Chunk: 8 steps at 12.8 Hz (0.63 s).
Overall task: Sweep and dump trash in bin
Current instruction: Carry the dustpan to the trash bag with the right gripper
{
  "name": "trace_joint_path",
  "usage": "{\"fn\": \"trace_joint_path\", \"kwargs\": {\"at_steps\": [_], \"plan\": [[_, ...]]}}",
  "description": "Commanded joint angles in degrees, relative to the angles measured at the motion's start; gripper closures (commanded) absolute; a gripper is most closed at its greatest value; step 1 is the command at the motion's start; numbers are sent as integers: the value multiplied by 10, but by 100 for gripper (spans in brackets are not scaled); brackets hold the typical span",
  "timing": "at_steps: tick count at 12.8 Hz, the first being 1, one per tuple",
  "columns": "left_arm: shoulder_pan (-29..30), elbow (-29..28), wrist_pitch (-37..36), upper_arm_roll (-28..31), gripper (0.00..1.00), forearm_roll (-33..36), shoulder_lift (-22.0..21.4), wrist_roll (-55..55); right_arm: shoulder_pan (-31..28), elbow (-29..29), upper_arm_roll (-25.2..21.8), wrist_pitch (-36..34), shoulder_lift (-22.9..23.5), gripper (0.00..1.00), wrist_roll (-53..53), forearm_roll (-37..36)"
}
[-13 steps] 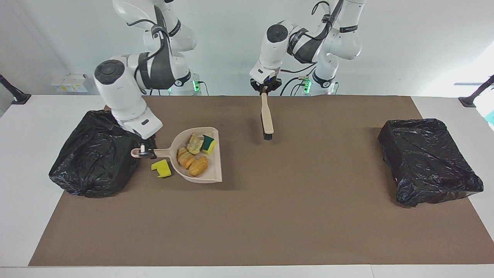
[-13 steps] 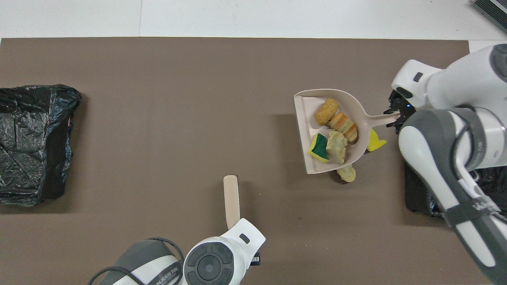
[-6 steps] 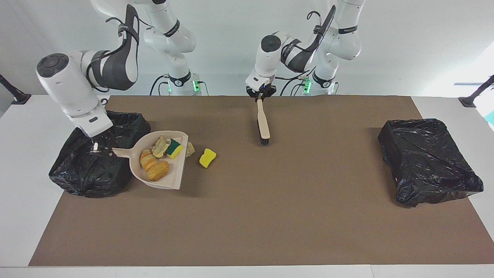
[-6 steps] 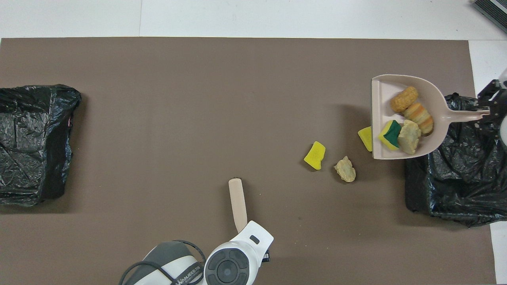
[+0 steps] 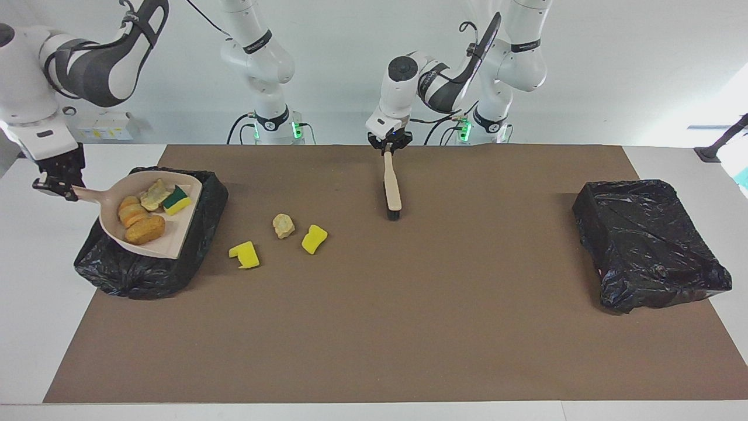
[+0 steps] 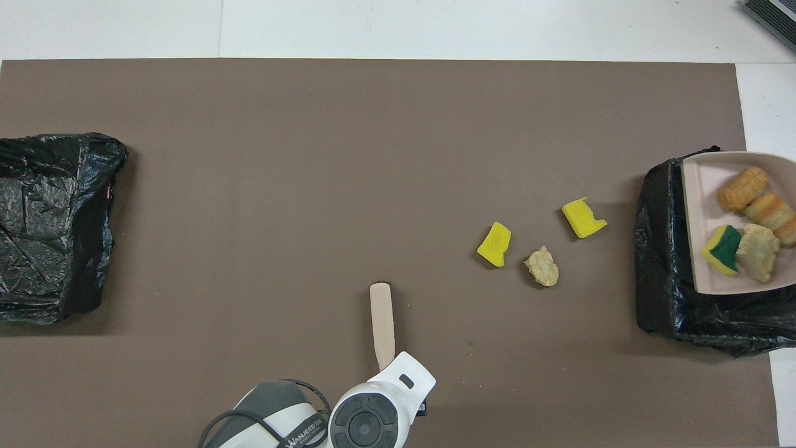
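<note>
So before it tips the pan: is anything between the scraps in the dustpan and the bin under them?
Only the dustpan's floor. The right gripper holds the dustpan directly over the open black-bagged bin.

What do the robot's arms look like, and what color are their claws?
Both arms are glossy white with rounded joints, dark grey bands and black cables looped along them. Each elbow ends in a round black cap. The right claw and the left claw are small and black, and green lights glow at the arm bases.
</note>
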Motion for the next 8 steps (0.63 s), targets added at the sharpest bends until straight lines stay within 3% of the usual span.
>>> {"fn": "trace_joint_path", "kwargs": {"at_steps": [1, 2, 3, 4, 6, 8], "plan": [[3, -12, 10, 6, 93, -1, -6, 13, -6, -67, 4, 19, -48, 100, 30, -93], [4, -12, 9, 6, 72, -1, -6, 12, -4, -103, 6, 42, -69, 100, 76, -142], [7, -11, 10, 6, 42, -1, -5, 10, 2, -139, 8, 60, -90, 100, 136, -195], [8, -8, 4, 7, 1, -1, -3, 9, 12, -166, 9, 61, -108, 100, 196, -236], [47, 2, -3, 7, 0, 0, -5, 11, 40, -217, 9, 69, -142, 100, 262, -318], [81, 36, -11, 11, 0, 21, -7, 12, 65, -230, 9, 63, -154, 100, 311, -384]]}}
